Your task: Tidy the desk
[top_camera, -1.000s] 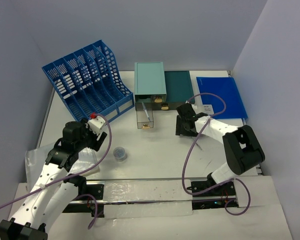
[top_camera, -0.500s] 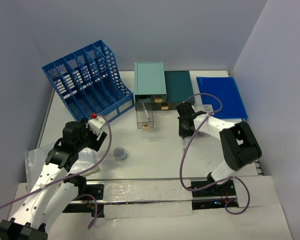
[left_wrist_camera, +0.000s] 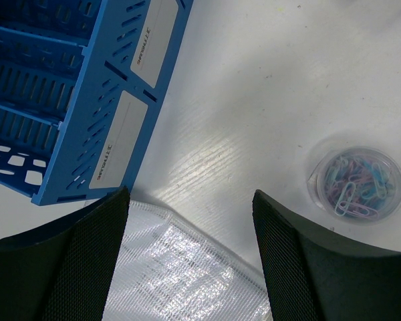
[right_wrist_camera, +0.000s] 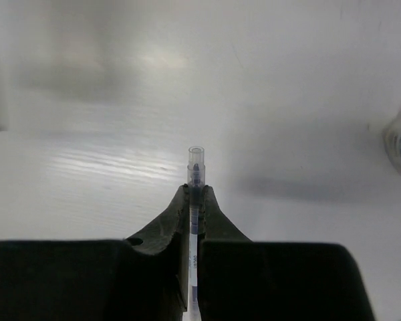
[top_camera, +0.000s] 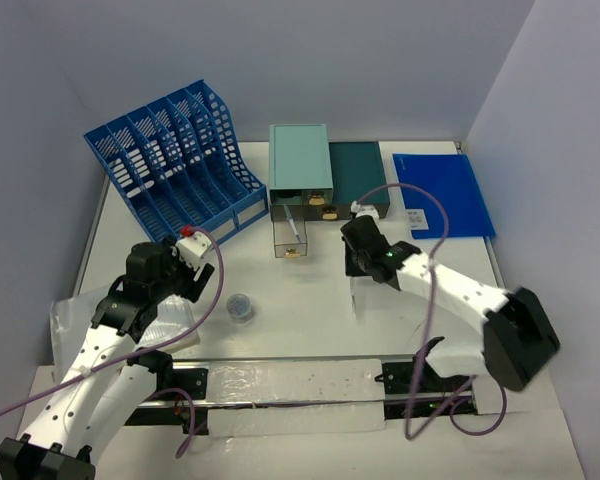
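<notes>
Top external view: the white worktop [top_camera: 300, 320] lies between pale grey walls [top_camera: 330, 60], plain surface showing in its near middle. Left fingers [left_wrist_camera: 113, 227] spread wide, holding nothing, above a clear plastic sheet [left_wrist_camera: 187, 267] beside a tub of paper clips [left_wrist_camera: 356, 184]. Right fingers [right_wrist_camera: 204, 207] are pinched on a pen [right_wrist_camera: 196, 164]. Along the far edge sit a blue file rack [top_camera: 175, 160], teal drawer boxes [top_camera: 300, 165] and a blue folder [top_camera: 440, 190].

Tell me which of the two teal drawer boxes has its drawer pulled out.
The light teal box, left of the dark teal box; its drawer juts out in front.
</notes>
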You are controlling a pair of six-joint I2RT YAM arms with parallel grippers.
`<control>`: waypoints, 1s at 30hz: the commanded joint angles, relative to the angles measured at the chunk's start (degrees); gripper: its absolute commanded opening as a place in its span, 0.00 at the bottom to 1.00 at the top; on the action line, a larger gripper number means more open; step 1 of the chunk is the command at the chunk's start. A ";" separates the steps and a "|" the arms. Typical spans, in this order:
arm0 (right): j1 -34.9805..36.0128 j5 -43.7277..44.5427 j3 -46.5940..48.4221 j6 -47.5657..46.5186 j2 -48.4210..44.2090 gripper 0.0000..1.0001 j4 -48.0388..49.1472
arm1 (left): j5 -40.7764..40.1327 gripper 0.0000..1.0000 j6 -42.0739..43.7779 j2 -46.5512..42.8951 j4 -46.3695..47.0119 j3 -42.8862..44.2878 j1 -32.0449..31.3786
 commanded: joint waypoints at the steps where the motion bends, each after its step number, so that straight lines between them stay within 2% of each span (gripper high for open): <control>1: 3.85 7.18 1.01 1.39 -13.20 0.00 12.94 | 0.79 0.81 -0.72 -0.02 0.96 0.33 0.45; 4: 6.89 12.17 3.81 0.49 -15.09 0.00 17.90 | 0.66 0.81 -0.72 0.02 0.97 0.29 0.46; 6: 9.89 14.18 4.99 -0.80 -15.27 0.00 26.20 | 0.88 0.81 -0.72 0.02 0.83 0.29 0.53; 10: 10.77 14.05 7.67 -2.48 -9.84 0.00 37.44 | 0.87 0.81 -0.81 0.02 0.91 0.20 0.71; 16: 10.78 14.45 18.03 -5.30 5.27 0.00 38.18 | 1.22 0.81 -0.63 0.12 0.74 0.20 1.15; 23: 10.78 18.13 24.95 -8.41 15.44 0.00 37.79 | 0.87 0.81 -0.72 -0.11 0.83 0.20 1.54; 27: 10.86 13.10 25.82 -8.19 18.32 0.00 33.30 | -0.68 0.80 -1.03 -0.15 1.35 1.99 1.59; 30: 10.99 8.24 28.34 -8.03 20.17 0.01 27.86 | -1.30 0.80 0.91 -0.98 -1.08 7.08 1.59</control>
